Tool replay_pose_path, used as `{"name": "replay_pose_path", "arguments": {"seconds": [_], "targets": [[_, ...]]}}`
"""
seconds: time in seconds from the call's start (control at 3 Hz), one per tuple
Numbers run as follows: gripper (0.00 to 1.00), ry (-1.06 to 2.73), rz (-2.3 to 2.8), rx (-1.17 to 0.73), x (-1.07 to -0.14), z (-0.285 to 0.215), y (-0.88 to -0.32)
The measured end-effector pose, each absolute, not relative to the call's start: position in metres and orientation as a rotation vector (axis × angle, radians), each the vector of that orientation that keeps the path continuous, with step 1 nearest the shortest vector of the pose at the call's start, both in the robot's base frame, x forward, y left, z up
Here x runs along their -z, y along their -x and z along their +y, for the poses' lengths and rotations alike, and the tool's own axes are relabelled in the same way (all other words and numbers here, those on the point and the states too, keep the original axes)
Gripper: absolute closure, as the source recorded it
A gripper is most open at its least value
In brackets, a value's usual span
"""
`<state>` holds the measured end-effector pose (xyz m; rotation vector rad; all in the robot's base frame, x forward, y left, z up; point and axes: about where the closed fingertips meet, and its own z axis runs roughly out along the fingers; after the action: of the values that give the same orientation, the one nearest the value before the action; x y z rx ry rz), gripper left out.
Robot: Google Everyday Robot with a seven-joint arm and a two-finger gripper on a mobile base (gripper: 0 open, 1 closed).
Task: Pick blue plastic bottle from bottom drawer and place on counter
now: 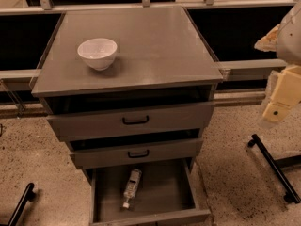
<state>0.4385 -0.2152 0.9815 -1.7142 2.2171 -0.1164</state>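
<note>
From my station I see the hand (281, 102) hanging at the right edge of the view, out beside the cabinet and well apart from it; it is released, not clenched. It carries nothing that I can see. The blue plastic bottle (132, 186) lies on its side in the pulled-out bottom drawer (164, 192), left of the middle, white cap toward the front. On the table (155, 46) a white bowl (97, 53) stands upright near the left edge. The two upper drawers (164, 119) sit slightly ajar.
</note>
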Motion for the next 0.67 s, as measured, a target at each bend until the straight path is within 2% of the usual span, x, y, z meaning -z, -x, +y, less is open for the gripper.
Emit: {"name": "replay_pose_path", "arguments": {"seconds": [0.33,0.67], "targets": [[0.00,1.714,2.217,0.116,-0.981,-0.215,-0.438],[0.00,1.762,2.246,0.106,-0.941,-0.204,-0.443]]}}
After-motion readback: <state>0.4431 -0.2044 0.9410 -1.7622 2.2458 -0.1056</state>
